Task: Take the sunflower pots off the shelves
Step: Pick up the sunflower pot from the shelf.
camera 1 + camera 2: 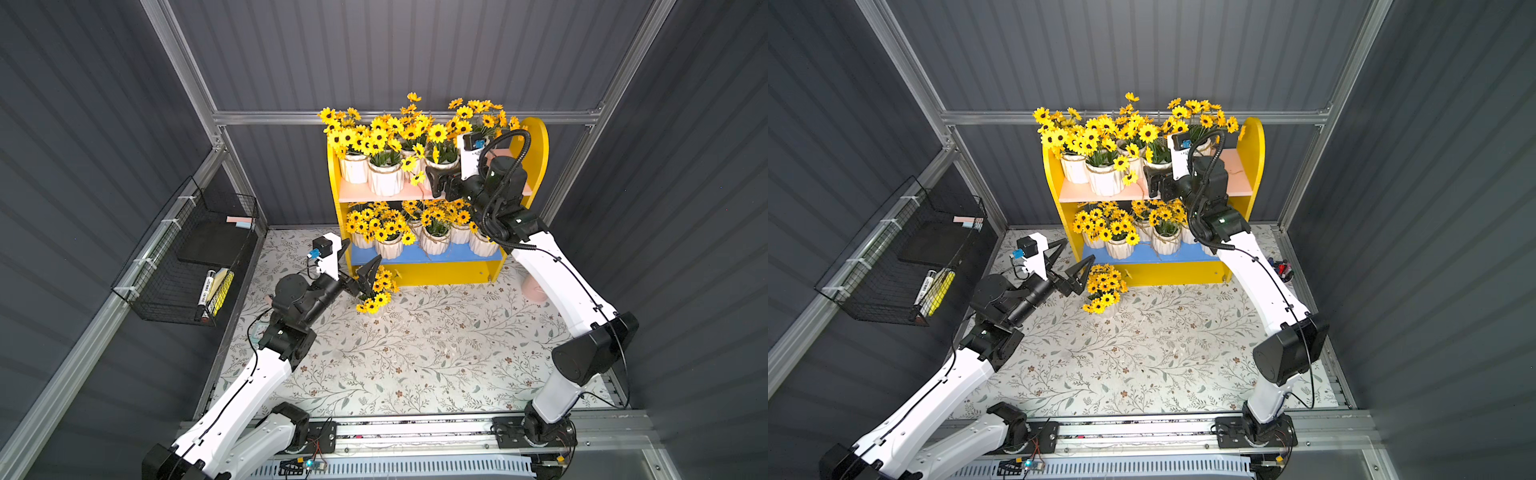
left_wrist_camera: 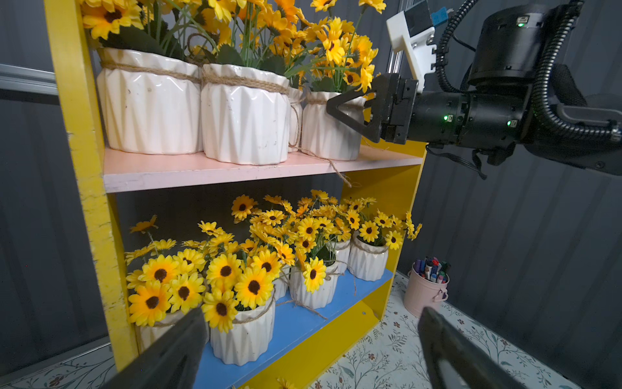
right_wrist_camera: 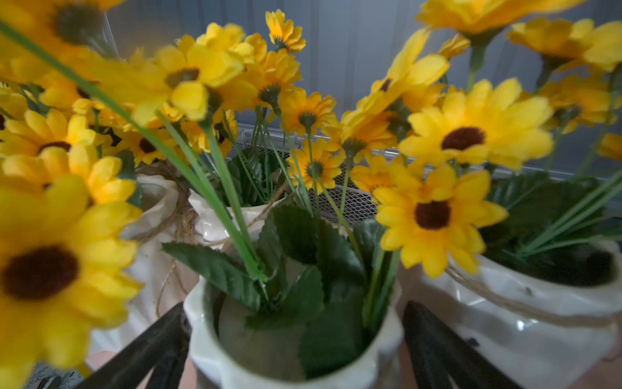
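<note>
The shelves hold several sunflower pots on the pink upper board and on the blue lower board. One sunflower pot stands on the floor in front of the unit. My right gripper is at the upper board, open, with its jaws on either side of a white pot; its fingers lie along that pot's side. My left gripper hangs open and empty beside the floor pot, facing the shelves; in its wrist view, the left gripper has nothing between its fingers.
A black wire basket with markers hangs on the left wall. A pink cup of pens stands on the floor right of the shelves. A white mesh basket sits behind the upper flowers. The floor mat has a leaf pattern.
</note>
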### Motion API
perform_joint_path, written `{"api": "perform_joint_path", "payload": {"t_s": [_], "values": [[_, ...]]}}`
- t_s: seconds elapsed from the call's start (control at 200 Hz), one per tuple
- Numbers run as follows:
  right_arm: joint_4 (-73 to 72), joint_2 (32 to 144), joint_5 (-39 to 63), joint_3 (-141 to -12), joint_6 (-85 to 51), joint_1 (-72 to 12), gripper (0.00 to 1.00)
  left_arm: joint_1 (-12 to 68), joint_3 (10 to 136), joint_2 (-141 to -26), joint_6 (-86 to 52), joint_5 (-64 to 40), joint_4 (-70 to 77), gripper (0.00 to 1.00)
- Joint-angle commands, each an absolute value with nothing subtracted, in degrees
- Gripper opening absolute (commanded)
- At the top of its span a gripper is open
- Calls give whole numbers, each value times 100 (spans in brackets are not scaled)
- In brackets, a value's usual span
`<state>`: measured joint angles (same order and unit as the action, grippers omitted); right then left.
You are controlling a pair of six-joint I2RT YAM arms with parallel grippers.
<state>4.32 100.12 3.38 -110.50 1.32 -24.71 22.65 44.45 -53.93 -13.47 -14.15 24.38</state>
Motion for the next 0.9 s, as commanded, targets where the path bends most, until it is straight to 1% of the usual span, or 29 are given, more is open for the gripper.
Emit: {"api": "perform_joint_path", "payload": {"t_s": [0.0,0.285,0.545,0.595,0.66,0.7,0.76,0.82,0.895], "values": [[368,10144,402,-11287,147,-2441,99,2241,4386,-5388,-1310,-1520,2514,99],[438,10395,523,-11594,201,-2443,99,2232,4395,-5388,-1292,-1564,2496,99],[333,10425,527,-11537,233,-2442,99,2224,4398,-5362,-1257,-1547,2479,99],[317,10407,543,-11487,254,-2442,96,2224,4398,-5353,-1256,-1535,2481,100],[306,10389,566,-11428,298,-2443,89,2224,4396,-5344,-1241,-1529,2471,99],[316,10381,564,-11418,316,-2439,87,2224,4387,-5344,-1244,-1524,2470,99],[323,10366,595,-11399,363,-2443,78,2224,4386,-5344,-1240,-1529,2472,99],[341,10335,581,-11379,378,-2443,75,2224,4402,-5344,-1230,-1525,2472,100],[308,10280,580,-11325,412,-2443,67,2224,4396,-5336,-1230,-1528,2463,99]]}}
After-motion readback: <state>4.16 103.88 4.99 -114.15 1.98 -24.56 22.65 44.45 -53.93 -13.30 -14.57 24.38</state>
